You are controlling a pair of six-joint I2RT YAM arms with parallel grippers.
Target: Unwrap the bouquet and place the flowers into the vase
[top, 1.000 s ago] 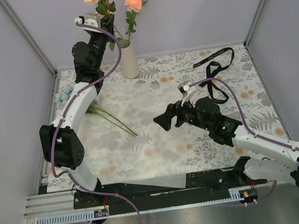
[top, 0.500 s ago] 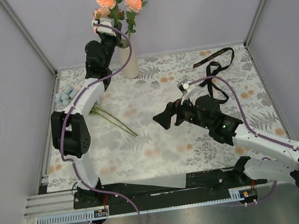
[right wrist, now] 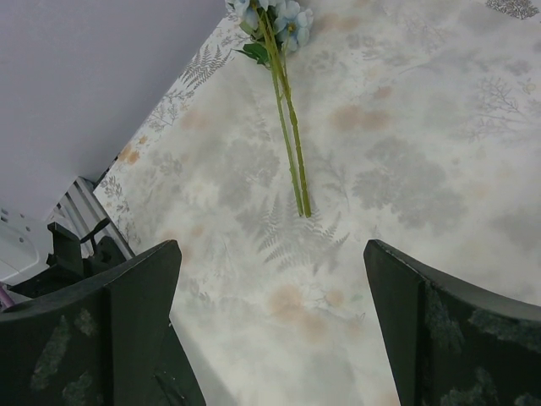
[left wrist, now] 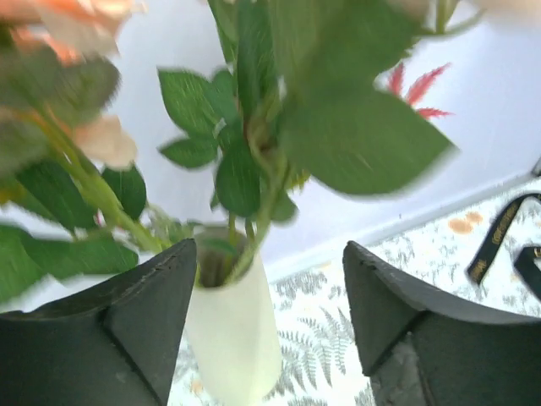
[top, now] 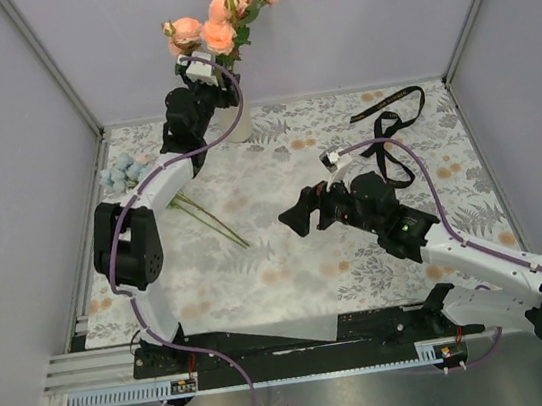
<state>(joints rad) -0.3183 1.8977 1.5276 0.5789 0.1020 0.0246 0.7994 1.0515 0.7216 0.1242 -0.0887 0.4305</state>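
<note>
Peach roses (top: pixel 218 24), cream vase (left wrist: pixel 232 338)

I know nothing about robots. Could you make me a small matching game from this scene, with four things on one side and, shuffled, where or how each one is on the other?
Things:
1. peach roses
2. pale-blue flower
3. black ribbon
4. right claw

Places or states:
A. lying on the table, far right part
B. standing in the vase
C. open and empty, over the middle of the table
D. lying flat near the table's left edge

Pairs: 1-B, 2-D, 3-A, 4-C
</note>
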